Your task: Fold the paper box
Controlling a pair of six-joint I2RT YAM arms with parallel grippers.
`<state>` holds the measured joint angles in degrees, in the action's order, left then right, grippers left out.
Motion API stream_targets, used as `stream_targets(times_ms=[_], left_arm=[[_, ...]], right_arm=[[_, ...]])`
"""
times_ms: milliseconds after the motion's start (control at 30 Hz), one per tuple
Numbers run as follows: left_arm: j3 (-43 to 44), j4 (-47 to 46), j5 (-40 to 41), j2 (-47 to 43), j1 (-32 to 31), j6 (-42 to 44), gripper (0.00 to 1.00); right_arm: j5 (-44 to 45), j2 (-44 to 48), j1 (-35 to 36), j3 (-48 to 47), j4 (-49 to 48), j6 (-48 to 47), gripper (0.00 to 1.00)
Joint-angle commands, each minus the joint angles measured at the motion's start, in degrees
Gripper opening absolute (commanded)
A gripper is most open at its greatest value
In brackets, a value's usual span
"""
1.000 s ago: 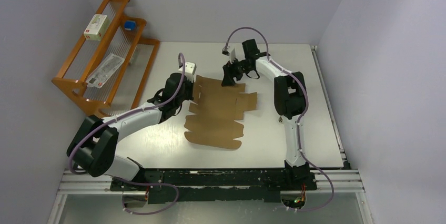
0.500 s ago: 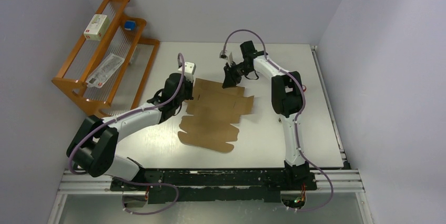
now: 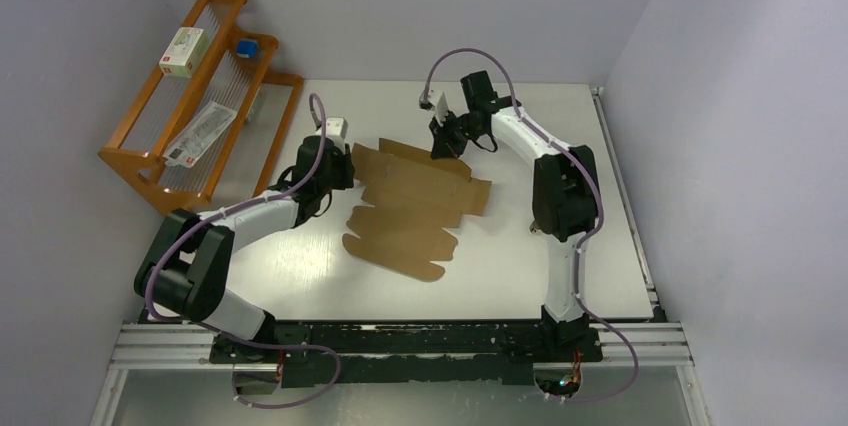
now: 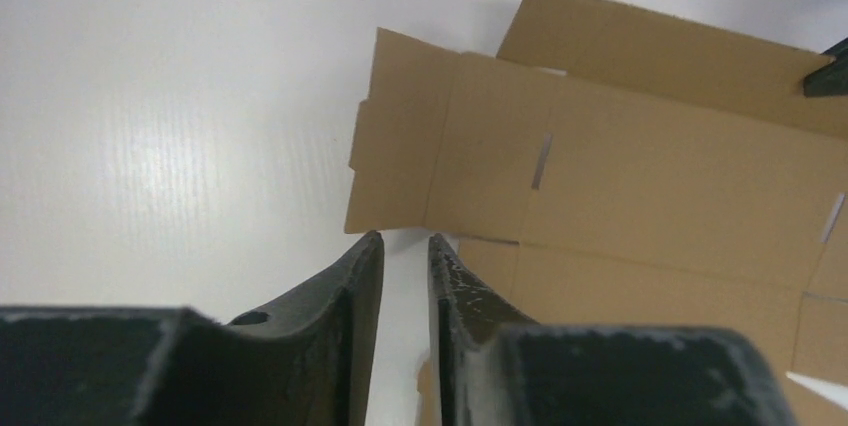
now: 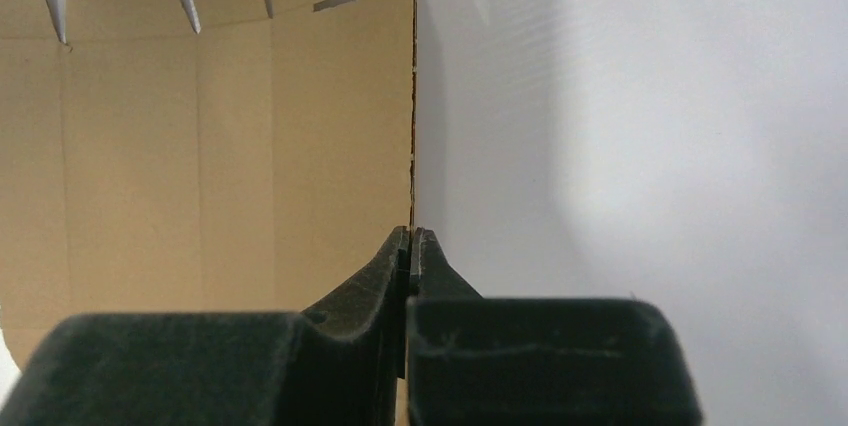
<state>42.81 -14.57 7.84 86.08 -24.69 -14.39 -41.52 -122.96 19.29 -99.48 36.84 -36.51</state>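
The paper box [image 3: 415,208] is a flat brown die-cut cardboard sheet lying in the middle of the white table, its far edge lifted a little. My right gripper [image 3: 440,150] is at that far edge. In the right wrist view the sheet [image 5: 200,146] runs edge-on into the right gripper [image 5: 411,232], which is shut on it. My left gripper [image 3: 343,162] sits just off the sheet's left flap. In the left wrist view the left gripper [image 4: 404,238] stands narrowly open, with only white table between its fingers and the flap [image 4: 400,146] just beyond the tips.
A wooden rack [image 3: 150,136] stands at the back left against the wall, holding a small white box [image 3: 186,51], a blue item [image 3: 245,47] and a flat packet [image 3: 200,133]. Walls close in at the back and right.
The right gripper has shut on the sheet's far edge. The left gripper has let go of the left flap, parted slightly and drawn back to the left. The sheet has shifted a little.
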Motion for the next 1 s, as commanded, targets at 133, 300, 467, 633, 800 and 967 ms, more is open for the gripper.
stream_targets(times_ms=[133, 300, 467, 633, 800, 967], left_arm=[[-1.8, -5.4, -9.2, 0.3, 3.0, -4.9, 0.4], [-2.3, -7.3, -14.1, 0.5, 4.5, -6.1, 0.49], [-2.2, -10.0, -17.7, 2.7, 4.8, -8.4, 0.51], [-1.2, -13.3, -21.3, 6.1, 6.2, -11.3, 0.49], [0.7, -15.2, -22.8, 9.8, 6.3, -13.1, 0.47], [1.2, -17.3, -22.7, 11.4, 6.3, -14.9, 0.47]], right_arm=[[12.5, 11.0, 3.8, 7.3, -7.0, -3.4, 0.0], [16.5, 15.9, 5.7, 12.4, -9.9, -4.5, 0.0], [16.2, 19.0, 6.6, 15.9, -12.4, -3.5, 0.0], [16.0, 20.8, 8.1, 18.4, -13.8, -3.1, 0.0], [15.1, 22.0, 8.9, 20.7, -15.3, -2.2, 0.0], [14.5, 22.6, 9.5, 22.2, -15.4, -2.7, 0.0]])
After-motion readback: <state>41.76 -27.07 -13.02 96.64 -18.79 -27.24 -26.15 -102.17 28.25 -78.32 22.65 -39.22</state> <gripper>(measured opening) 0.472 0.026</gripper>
